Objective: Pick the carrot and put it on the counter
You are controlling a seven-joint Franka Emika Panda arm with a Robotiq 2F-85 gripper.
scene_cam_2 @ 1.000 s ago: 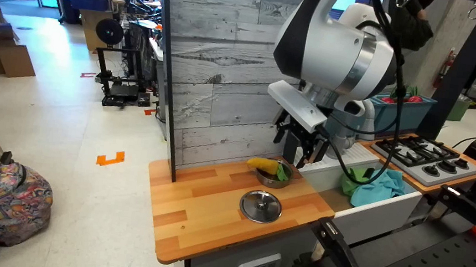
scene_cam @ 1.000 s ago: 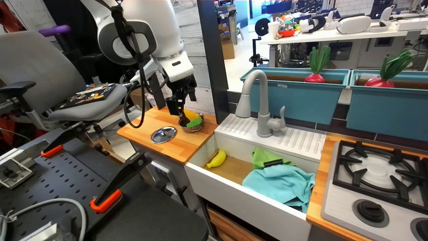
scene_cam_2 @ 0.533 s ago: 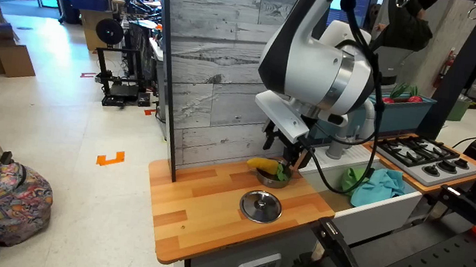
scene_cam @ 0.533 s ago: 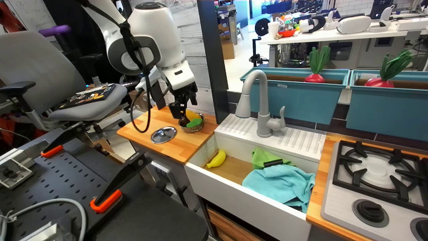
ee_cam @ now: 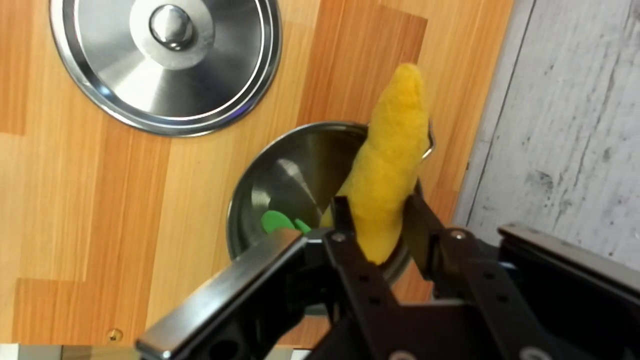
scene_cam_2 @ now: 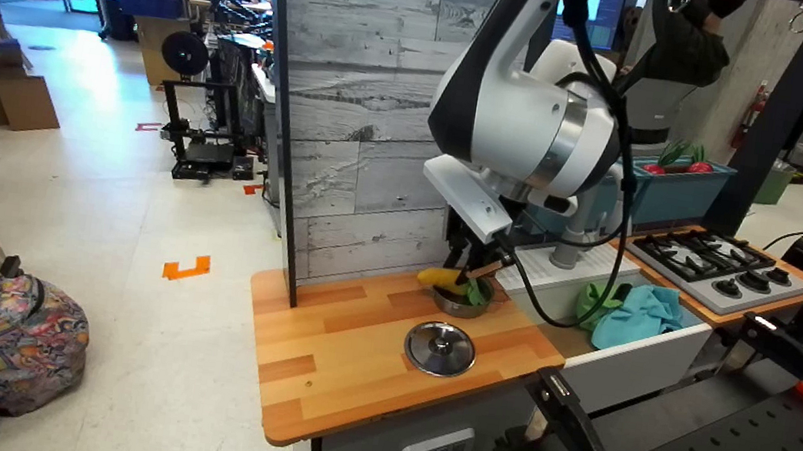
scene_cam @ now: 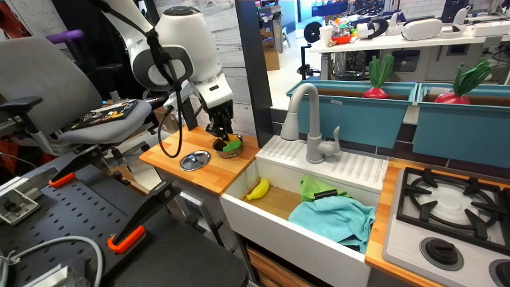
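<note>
The carrot (ee_cam: pixel 392 160), a yellow-orange body, rests in a small metal pot (ee_cam: pixel 240 200), its far tip jutting over the rim. Green leafy bits (ee_cam: pixel 276 221) show beside it, partly hidden by the hand. In the wrist view my gripper (ee_cam: pixel 378 215) has its fingers pressed on both sides of the body, near its lower end. Both exterior views show the hand down at the pot, over the carrot (scene_cam_2: pixel 439 278). The pot stands on the orange-brown wooden counter (scene_cam_2: pixel 337 361).
A metal lid (scene_cam_2: pixel 439 348) lies in front of the pot. A grey plank wall (scene_cam_2: pixel 382 137) rises behind. Beside the counter is a white sink (scene_cam: pixel 295 239) with a yellow banana (scene_cam: pixel 258 189), a blue towel (scene_cam: pixel 330 219) and a grey faucet (scene_cam: pixel 314 131). Beyond stands a stove (scene_cam: pixel 402 239).
My gripper has come down from above and beside the pot to the carrot. Its jaws have gone from wide apart to closed around the body. The pot and lid have not moved.
</note>
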